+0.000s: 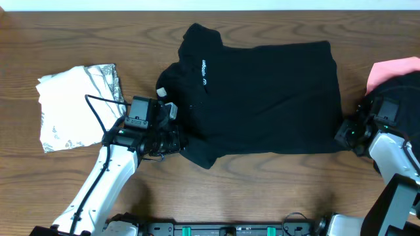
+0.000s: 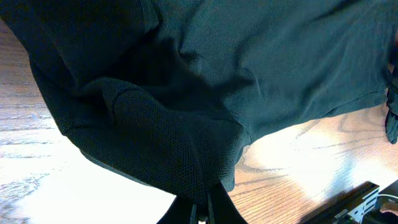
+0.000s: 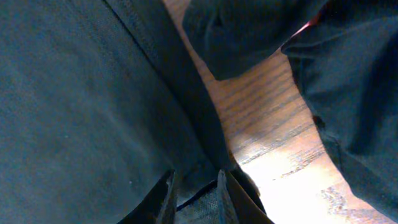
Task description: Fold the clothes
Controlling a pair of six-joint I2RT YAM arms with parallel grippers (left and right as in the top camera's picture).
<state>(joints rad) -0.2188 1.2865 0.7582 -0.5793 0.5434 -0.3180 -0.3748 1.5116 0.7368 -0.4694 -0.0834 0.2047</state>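
Note:
A black shirt (image 1: 262, 98) with a small white logo lies spread across the middle of the table. My left gripper (image 1: 167, 134) sits at its lower left edge, shut on a bunched fold of the black fabric (image 2: 161, 143), with the fingers pinched together (image 2: 203, 204). My right gripper (image 1: 348, 134) is at the shirt's lower right corner. Its jaws (image 3: 196, 179) stand a little apart, and the shirt's hem (image 3: 205, 202) lies between them. More of the clothes sit at the sides.
A folded white, grey-printed garment (image 1: 79, 105) lies at the left. A pink piece (image 1: 394, 69) with another black garment (image 1: 403, 88) on it sits at the right edge. Bare wooden table (image 1: 262, 190) runs along the front.

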